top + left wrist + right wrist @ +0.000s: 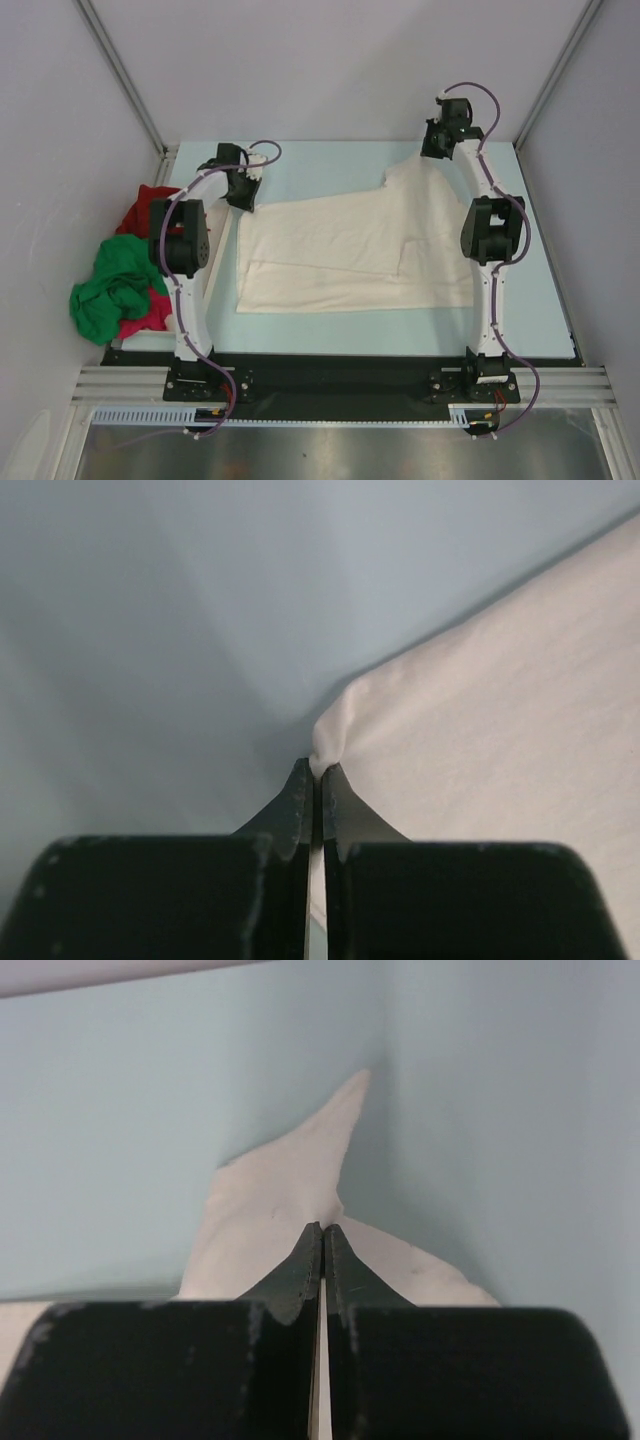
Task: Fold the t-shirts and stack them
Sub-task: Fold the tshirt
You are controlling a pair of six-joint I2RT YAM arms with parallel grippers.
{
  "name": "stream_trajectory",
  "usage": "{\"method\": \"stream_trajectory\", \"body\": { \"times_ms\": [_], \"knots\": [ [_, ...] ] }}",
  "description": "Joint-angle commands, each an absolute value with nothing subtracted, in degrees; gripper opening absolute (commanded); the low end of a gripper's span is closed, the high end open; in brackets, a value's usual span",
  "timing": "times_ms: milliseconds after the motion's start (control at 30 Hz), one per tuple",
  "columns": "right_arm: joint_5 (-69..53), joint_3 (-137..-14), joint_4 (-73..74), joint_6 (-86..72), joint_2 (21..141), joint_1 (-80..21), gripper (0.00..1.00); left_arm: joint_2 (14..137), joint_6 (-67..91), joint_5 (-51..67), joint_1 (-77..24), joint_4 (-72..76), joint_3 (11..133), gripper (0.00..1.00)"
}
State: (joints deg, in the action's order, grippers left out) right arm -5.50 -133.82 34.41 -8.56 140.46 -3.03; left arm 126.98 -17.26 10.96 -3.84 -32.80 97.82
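Three bunched shirts sit at the left edge: one red shirt (138,203), one green shirt (112,285), one pink shirt (146,318). One cream shirt (330,250) lies spread in the middle. Two claws, left claw (315,770) and right claw (323,1230), pinch its top corners tight. The fold seems just starting; next, the right claw should lower its corner and both should let go.

Bare table (540,300) is lying open along the frame's right side and lower centre, while heaped green, red and pink t-shirts (115,285) are crowding the left edge beside the left arm (185,250).
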Motion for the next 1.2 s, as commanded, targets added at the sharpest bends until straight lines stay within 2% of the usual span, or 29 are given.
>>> {"method": "stream_trajectory", "body": {
  "times_ms": [0, 200, 300, 533, 700, 933, 1167],
  "knots": [
    [-5.01, -132.72, 32.34, -8.35, 135.62, -2.20, 0.00, 125.25, -19.24, 15.29, -3.78, -35.08, 95.45, 0.00],
    [-4.75, -124.65, 32.34, -7.73, 128.96, -2.11, 0.00, 115.85, -20.82, 15.91, -3.87, -30.77, 90.89, 0.00],
    [-3.35, -114.11, 29.98, -7.82, 123.24, -1.93, 0.00, 109.97, -22.67, 15.82, -3.96, -28.40, 86.32, 0.00],
    [-0.09, -83.88, 24.61, -9.40, 101.38, -0.79, 0.00, 95.04, -28.65, 16.52, -4.66, -24.09, 68.57, 0.00],
    [3.07, -65.43, 24.61, -12.83, 91.77, -0.53, 0.00, 88.61, -32.87, 17.49, -5.71, -23.82, 58.56, 0.00],
    [2.02, -53.10, 24.52, -18.71, 85.17, 1.05, 0.00, 89.21, -34.19, 18.11, -7.03, -24.79, 54.67, 0.00],
    [3.42, -48.70, 24.08, -23.29, 81.13, 2.37, 0.04, 87.98, -33.93, 15.47, -7.38, -23.03, 55.02, 0.00]
  ]
}}
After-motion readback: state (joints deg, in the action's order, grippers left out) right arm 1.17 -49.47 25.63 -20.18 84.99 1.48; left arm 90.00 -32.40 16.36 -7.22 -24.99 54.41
